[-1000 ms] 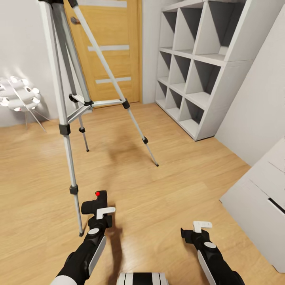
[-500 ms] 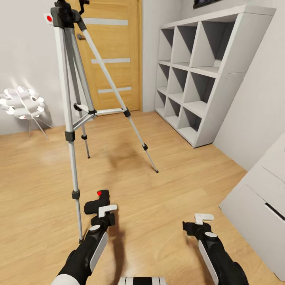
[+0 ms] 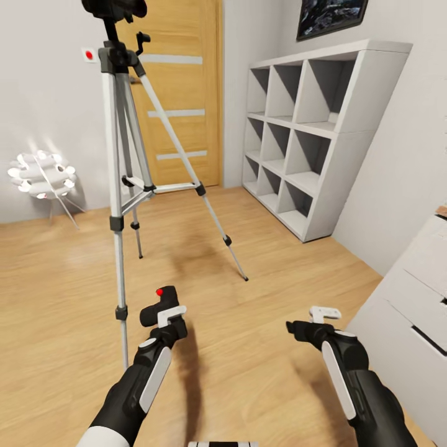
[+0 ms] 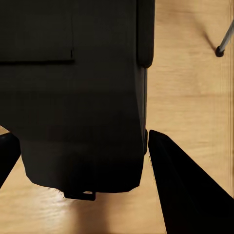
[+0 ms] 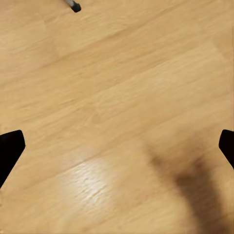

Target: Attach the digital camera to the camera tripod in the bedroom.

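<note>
In the head view the camera tripod point(image 3: 116, 155) stands on the wood floor at the left, silver legs spread, its black head point(image 3: 115, 37) at the top edge. My left gripper point(image 3: 161, 315) is shut on the digital camera point(image 3: 158, 304), a small black body with a red button on top. It is held low over the floor, just right of the tripod's nearest leg. The left wrist view shows the camera point(image 4: 73, 87) between both fingers point(image 4: 180, 185). My right gripper point(image 3: 308, 324) hangs open over bare floor, its fingertips point(image 5: 9, 148) wide apart.
A white cube shelf point(image 3: 310, 130) stands against the right wall, and a white drawer unit point(image 3: 416, 292) sits at the near right. A wooden door point(image 3: 180, 93) is behind the tripod. A white globe lamp point(image 3: 40, 174) glows at the far left. Tripod feet show in both wrist views point(image 4: 221, 49) point(image 5: 74, 5).
The head view has tilted upward, bringing the tripod's head and a wall poster into the picture. Both grippers sit slightly higher over the floor, and the left one still holds the camera.
</note>
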{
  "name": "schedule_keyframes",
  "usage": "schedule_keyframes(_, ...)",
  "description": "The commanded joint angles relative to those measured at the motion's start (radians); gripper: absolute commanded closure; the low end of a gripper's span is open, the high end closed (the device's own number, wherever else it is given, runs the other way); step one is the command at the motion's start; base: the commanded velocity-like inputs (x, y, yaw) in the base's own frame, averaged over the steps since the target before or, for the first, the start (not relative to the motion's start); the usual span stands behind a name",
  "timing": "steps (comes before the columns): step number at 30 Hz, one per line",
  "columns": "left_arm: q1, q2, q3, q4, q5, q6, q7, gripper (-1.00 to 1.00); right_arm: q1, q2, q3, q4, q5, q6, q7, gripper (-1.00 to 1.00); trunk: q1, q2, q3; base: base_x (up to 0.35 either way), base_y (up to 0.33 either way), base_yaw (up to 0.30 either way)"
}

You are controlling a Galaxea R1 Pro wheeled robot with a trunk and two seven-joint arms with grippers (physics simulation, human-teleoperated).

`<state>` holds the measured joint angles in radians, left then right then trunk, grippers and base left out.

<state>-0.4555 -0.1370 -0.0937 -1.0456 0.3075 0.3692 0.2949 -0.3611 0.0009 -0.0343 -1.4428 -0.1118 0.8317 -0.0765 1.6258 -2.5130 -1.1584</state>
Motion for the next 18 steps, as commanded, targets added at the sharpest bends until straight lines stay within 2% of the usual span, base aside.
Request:
schedule_keyframes(1,0.0,0.0,-0.002,-0.003,0.01,0.006,0.007,1.0,0.0,0.0,0.0,-0.006,-0.015,0.008,-0.005,-1.0,-0.001,0.0,0.003,0.0,0.0,0.0)
schedule_keyframes(10,0.0,-0.007,-0.003,0.021,0.036,0.009,0.007,1.0,0.0,-0.004,-0.001,-0.021,-0.018,0.022,0.005,-1.0,-0.005,0.002,0.038,0.0,0.0,0.0)
schedule_keyframes(18,0.0,-0.007,-0.003,0.057,0.117,0.003,0.006,1.0,0.001,-0.011,-0.002,-0.018,-0.017,0.015,0.006,-1.0,-0.008,0.004,0.069,0.0,0.0,0.0)
